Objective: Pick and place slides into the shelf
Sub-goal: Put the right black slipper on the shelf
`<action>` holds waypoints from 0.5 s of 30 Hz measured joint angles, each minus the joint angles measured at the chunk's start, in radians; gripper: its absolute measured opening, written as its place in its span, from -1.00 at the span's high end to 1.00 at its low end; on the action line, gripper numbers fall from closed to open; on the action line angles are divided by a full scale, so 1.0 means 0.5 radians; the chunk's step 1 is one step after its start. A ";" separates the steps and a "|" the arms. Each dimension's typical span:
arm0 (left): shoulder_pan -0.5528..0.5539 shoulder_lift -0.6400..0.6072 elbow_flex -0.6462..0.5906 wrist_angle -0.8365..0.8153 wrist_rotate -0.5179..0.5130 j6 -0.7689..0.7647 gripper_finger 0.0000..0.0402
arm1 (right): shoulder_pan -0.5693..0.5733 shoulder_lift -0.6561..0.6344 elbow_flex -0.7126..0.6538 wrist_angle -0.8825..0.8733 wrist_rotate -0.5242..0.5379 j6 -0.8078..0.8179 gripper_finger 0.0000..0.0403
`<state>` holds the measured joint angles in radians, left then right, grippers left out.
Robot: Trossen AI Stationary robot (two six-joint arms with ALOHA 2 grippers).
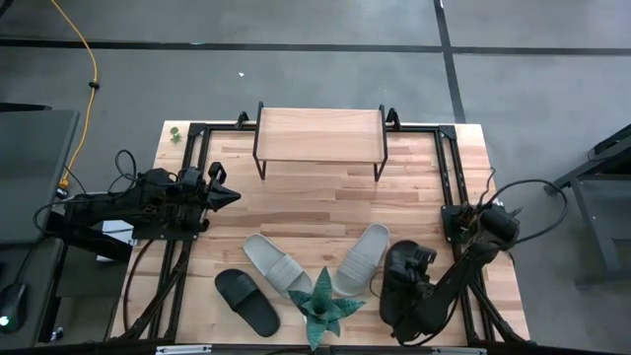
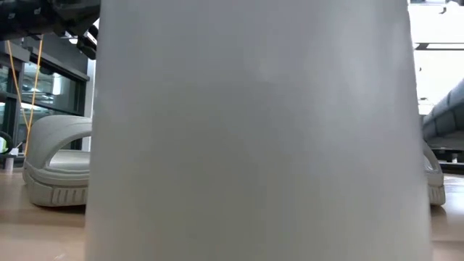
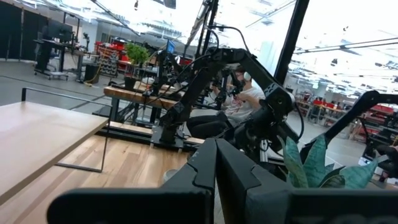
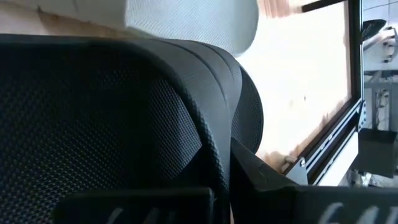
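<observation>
In the high view the shelf [image 1: 320,135] stands on its thin dark legs at the table's far middle. Two grey-beige slides [image 1: 276,264] [image 1: 363,258] lie sole-down near the front, on either side of the green plant [image 1: 323,306]. One black slide [image 1: 246,301] lies to their left. My right gripper [image 1: 399,286] holds the other black slide [image 1: 392,304] off the table, whose ribbed strap [image 4: 124,112] fills the right wrist view. My left gripper [image 1: 225,195] hovers shut at the table's left, touching nothing.
The plant's pale pot [image 2: 254,130] blocks most of the low view, with a grey slide [image 2: 58,167] showing beside it. A black frame [image 1: 449,168] runs along the table's sides. Bare wood [image 1: 325,207] lies between shelf and slides. A seated person [image 3: 245,99] shows beyond the table.
</observation>
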<state>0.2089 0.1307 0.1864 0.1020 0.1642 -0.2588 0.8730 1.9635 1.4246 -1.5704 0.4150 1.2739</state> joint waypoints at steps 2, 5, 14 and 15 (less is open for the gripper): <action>0.001 0.000 0.000 0.000 0.000 0.000 1.00 | -0.019 -0.022 0.000 -0.001 0.010 -0.052 1.00; 0.000 -0.001 0.000 0.000 0.000 0.000 1.00 | -0.059 -0.027 0.000 -0.001 0.051 -0.150 1.00; 0.001 0.000 0.000 0.000 0.000 0.000 1.00 | -0.205 -0.055 -0.001 -0.001 0.261 -0.352 1.00; 0.000 0.000 0.000 -0.001 0.000 -0.001 1.00 | -0.213 -0.074 -0.001 -0.001 0.284 -0.358 1.00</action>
<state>0.2089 0.1307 0.1864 0.1016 0.1642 -0.2591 0.7665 1.9266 1.4242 -1.5708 0.5573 1.0951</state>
